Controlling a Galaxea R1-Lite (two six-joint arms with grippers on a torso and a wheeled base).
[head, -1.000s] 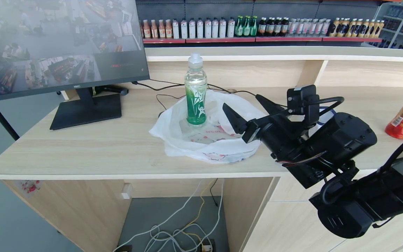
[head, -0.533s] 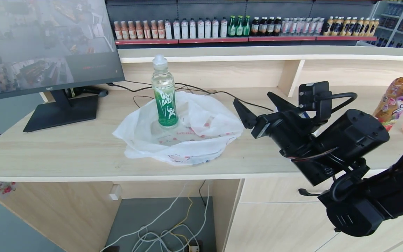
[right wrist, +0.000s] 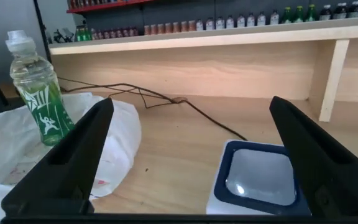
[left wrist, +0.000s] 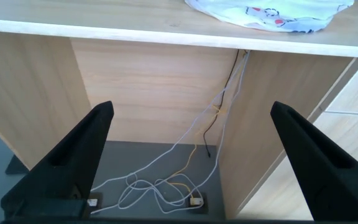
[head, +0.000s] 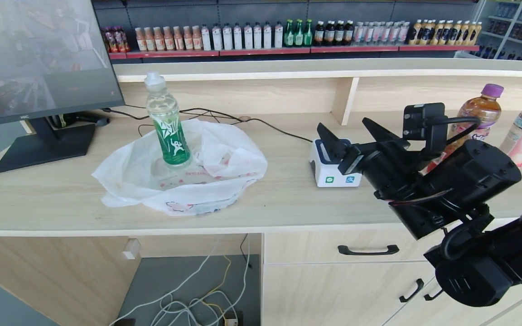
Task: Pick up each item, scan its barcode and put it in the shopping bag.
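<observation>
The pale wood-grain tabletop is finished matt and smooth. The thin white plastic shopping bag is seen crinkled and faintly shiny. The clear plastic bottle with green label is glossy. At the bag's 3 o'clock, the white-and-blue plastic scanner box is topped by a glossy pane.

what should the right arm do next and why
Probably swing the right gripper toward the purple-capped bottle: its fingers are open and empty by the scanner, the green bottle already stands in the shopping bag, and that bottle looks like the nearest item not yet bagged.
</observation>
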